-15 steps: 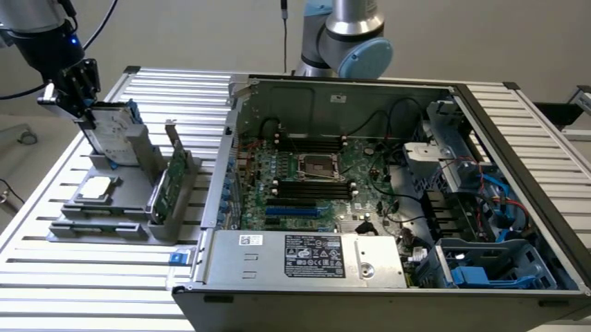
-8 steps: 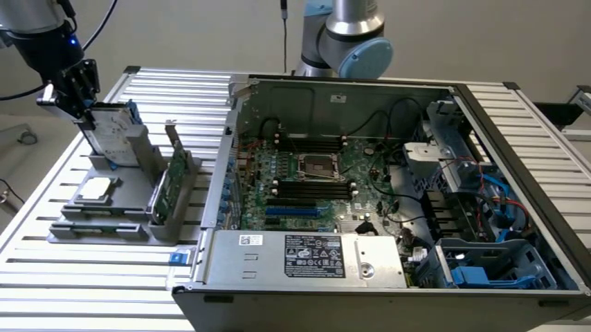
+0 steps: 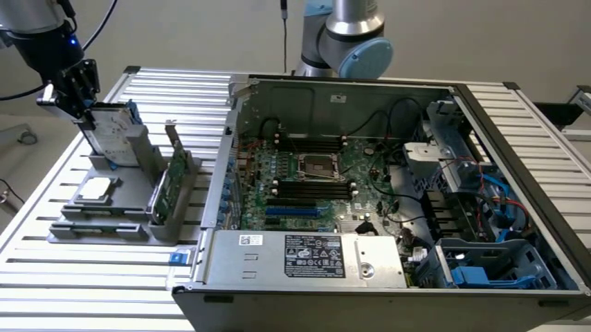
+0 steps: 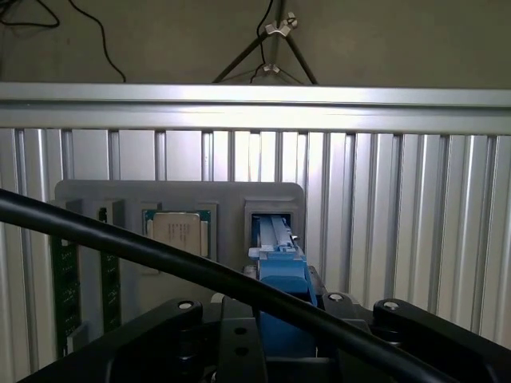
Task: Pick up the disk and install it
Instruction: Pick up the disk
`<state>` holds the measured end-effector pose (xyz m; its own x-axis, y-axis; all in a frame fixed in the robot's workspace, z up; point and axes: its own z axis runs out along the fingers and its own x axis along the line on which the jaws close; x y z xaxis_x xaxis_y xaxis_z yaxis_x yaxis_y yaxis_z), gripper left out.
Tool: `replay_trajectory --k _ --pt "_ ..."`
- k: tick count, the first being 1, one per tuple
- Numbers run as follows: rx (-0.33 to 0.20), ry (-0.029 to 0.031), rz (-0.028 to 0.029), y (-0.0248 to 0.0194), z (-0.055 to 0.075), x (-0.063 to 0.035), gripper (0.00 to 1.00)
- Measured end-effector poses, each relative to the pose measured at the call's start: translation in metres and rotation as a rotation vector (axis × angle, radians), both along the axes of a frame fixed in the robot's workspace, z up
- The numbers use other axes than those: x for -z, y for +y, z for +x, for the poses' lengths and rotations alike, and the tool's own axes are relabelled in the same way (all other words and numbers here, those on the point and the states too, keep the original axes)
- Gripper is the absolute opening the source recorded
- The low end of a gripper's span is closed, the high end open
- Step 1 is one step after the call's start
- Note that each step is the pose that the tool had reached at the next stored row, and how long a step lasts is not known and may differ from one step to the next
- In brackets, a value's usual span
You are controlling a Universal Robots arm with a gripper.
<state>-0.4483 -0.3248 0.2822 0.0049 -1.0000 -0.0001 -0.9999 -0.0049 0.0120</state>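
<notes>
My pincer [image 3: 88,116] is opening around the upper end of the disk [image 3: 118,135], over the far corner of the grey holder [image 3: 99,229] at the exterior view's left. The disk stands on edge, leaning a little, with its lower end at the holder's slot and its upper end between my fingers. I cannot tell whether that lower end is seated in the slot or just clear of it.

From my wrist, the blue rail of the disk [image 4: 281,268] runs straight from the slot in the holder [image 4: 233,196] to my pincer [image 4: 279,323], squarely between its two black halves. A black cable [image 4: 120,239] crosses in front.

A small square chip [image 3: 97,188] lies flat on the holder just beside the disk, towards the camera. A green card [image 3: 163,195] stands on edge on the side nearer the computer case [image 3: 369,90]. The case sits open on the slatted metal table [image 3: 93,277], well apart from the disk, with its circuit board [image 3: 305,187] exposed
</notes>
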Motion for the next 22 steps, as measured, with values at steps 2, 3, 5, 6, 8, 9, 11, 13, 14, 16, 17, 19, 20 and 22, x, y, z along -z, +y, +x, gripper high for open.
replay_trajectory --k 2,3,5,6,8,9,11,13,14,16,17,19,20,22 --pt "0.0 0.0 0.0 0.0 0.0 0.0 0.33" --pt "0.0 0.0 0.0 0.0 0.0 0.0 0.33" --pt "0.0 0.0 0.0 0.0 0.0 0.0 0.33" --pt "0.0 0.0001 0.0 0.0 0.0 0.0 0.33" --pt "0.0 0.0001 0.0 0.0 0.0 0.0 0.33" --pt "0.0 0.0 0.0 0.0 0.0 0.0 0.33" --pt "0.0 0.0001 0.0 0.0 0.0 0.0 0.33" --pt "0.0 -0.0001 -0.0002 -0.0001 0.0 -0.0007 0.33" --pt "0.0 -0.0003 -0.0002 -0.0001 0.0 -0.0019 0.33" --pt "0.0 -0.0001 -0.0001 0.0 0.0 -0.0096 0.33" --pt "0.0 -0.0001 -0.0001 0.0 0.0 -0.0142 0.33" --pt "0.0 0.0 -0.0001 0.0003 0.0 -0.0232 0.33" --pt "0.0 0.0 -0.0002 0.0004 0.0 -0.028 0.33" --pt "0.0 0.0 -0.0002 0.0006 0.0 -0.0371 0.33"
